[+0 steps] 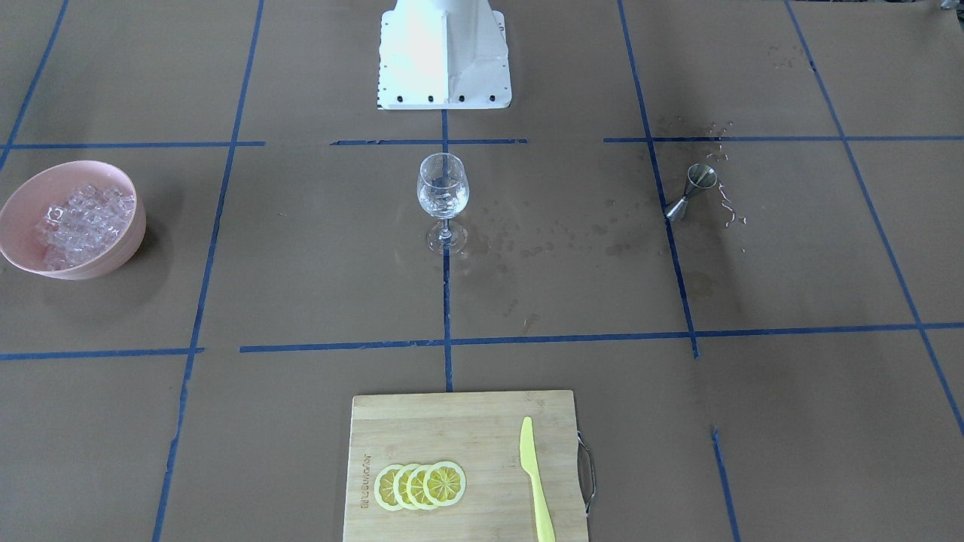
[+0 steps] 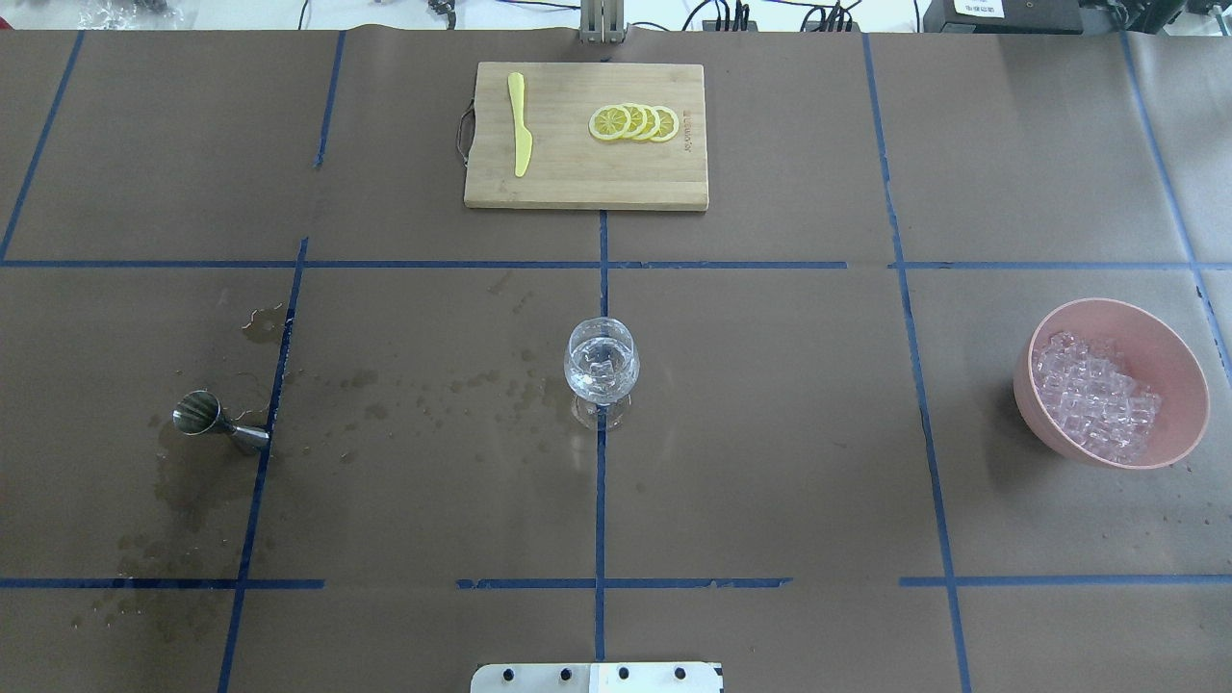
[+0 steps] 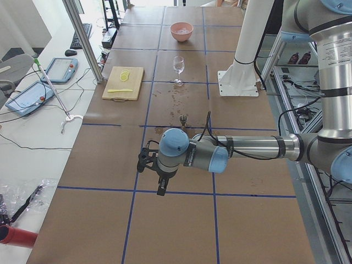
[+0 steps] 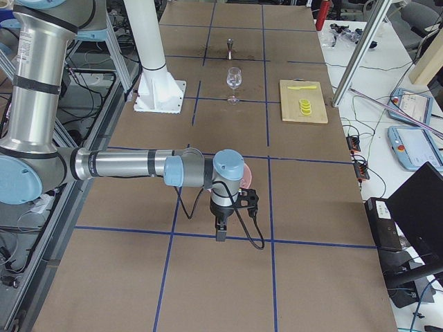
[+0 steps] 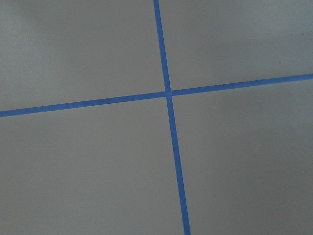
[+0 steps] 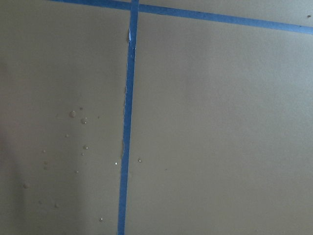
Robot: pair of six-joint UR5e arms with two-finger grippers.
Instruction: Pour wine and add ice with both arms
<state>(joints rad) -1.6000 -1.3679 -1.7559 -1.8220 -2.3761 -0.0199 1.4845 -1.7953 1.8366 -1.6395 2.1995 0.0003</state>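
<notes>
**State of the task.** The wine glass (image 1: 443, 188) stands upright at the centre of the table, on a blue tape line. We see clear, glinting lumps in its bowl and judge them to be ice cubes. The rest of the ice (image 1: 83, 222) is heaped in the pink bowl (image 1: 45, 184) on the robot's right, well apart from the glass. The steel jigger (image 1: 691, 192) stands on the robot's left, with wet spots (image 1: 557, 241) scattered between it and the glass. We therefore judge that both the pouring and the icing are done, or nearly so. Nothing obvious remains, unless more cubes are wanted.

**Arms.** The left gripper (image 3: 161, 190) and the right gripper (image 4: 221, 232) hang over bare table at opposite ends, far from every item. Neither appears to hold anything. We cannot tell how far either pincer is open, since only the side views show them.

**Not resolved.**
- The wine is almost invisible in clear glass, so we cannot read its level.
- We cannot tell whether the jigger is empty.
- Both wrist views show only brown paper and tape, and the right one also shows droplets.

The cutting board (image 1: 452, 421) carries 4 lemon slices (image 1: 420, 485) and 1 yellow knife (image 1: 536, 482), which look untouched.
</notes>
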